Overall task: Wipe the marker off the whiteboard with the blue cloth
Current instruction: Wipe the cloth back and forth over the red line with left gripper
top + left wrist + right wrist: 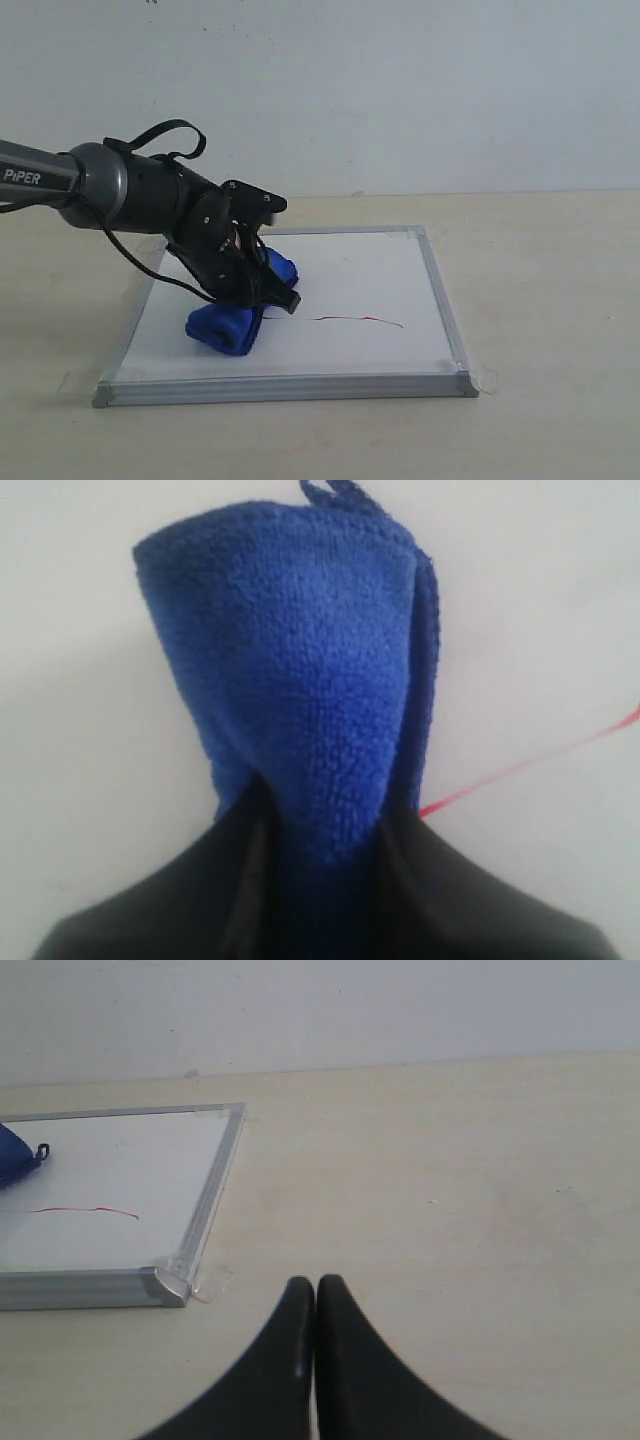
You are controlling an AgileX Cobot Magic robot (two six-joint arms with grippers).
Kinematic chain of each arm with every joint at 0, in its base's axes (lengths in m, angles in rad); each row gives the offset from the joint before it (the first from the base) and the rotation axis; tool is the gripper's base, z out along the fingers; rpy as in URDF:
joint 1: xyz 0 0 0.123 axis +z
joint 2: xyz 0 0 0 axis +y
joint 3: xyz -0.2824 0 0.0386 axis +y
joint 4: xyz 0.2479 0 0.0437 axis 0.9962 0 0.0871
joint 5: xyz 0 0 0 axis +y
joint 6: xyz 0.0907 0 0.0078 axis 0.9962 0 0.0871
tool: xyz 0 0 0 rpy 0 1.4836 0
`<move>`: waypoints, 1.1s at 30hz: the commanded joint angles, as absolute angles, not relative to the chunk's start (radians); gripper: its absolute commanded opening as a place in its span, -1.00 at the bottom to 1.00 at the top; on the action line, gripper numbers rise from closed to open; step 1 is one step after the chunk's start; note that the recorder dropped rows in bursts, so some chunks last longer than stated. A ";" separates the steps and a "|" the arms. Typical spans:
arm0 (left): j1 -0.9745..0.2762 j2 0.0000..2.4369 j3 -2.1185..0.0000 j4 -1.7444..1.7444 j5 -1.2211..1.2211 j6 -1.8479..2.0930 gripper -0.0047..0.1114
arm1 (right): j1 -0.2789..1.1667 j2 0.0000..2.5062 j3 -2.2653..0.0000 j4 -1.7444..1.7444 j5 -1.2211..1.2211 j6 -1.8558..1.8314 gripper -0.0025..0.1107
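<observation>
The whiteboard lies flat on the table, silver-framed. A thin wavy red marker line runs across its near middle; the line also shows in the left and right wrist views. My left gripper is shut on the blue cloth, pressing it onto the board at the line's left end. In the left wrist view the blue cloth sticks out between the black fingers. My right gripper is shut and empty, over bare table beside the whiteboard. It is out of the exterior view.
Clear tape holds the board's near right corner to the beige table. A pale wall rises behind the table. A black cable loop arches over the left arm's wrist.
</observation>
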State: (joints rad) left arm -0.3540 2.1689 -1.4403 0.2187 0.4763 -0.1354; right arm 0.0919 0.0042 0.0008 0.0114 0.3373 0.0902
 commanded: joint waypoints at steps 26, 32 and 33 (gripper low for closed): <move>-0.280 2.313 -1.634 0.196 0.624 -0.166 -0.85 | 0.090 0.000 0.000 0.013 0.330 0.090 -0.96; -0.170 2.325 -1.654 0.270 0.823 -0.215 -0.85 | 0.090 0.000 0.000 0.013 0.330 0.090 -0.96; -0.170 2.325 -1.654 0.270 0.840 -0.210 -0.85 | 0.090 0.000 0.000 0.013 0.330 0.090 -0.96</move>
State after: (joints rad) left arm -0.2049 2.2888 -1.6736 0.2168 0.6760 -0.2050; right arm 0.0919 0.0042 0.0008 0.0114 0.3373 0.0902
